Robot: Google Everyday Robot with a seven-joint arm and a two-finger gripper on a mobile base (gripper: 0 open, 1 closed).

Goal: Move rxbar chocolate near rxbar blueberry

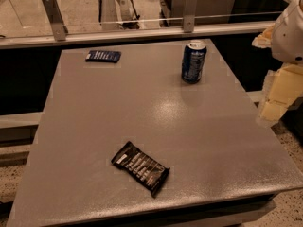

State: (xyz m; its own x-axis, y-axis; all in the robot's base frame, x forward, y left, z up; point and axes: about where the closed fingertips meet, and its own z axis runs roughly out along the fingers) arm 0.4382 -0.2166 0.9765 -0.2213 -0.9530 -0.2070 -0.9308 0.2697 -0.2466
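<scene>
The chocolate bar (140, 168) lies askew near the front edge of the table (142, 103), well apart from the blueberry bar (103, 56) at the far left corner. A can (193, 61) stands upright at far right. The gripper (278, 98) hangs beyond the table's right edge; it is open.

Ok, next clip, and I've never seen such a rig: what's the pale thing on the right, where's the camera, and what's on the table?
That pale white and yellowish shape is the single arm of a mobile robot, ending in its two-finger gripper, off the table's right edge, touching nothing. The one camera looks down across the grey table from its near side. On it lie a flat black-wrapped snack bar with white lettering near the front, a flat dark blue-wrapped bar at the far left, and an upright blue drink can at the far right. None of them is held.
</scene>
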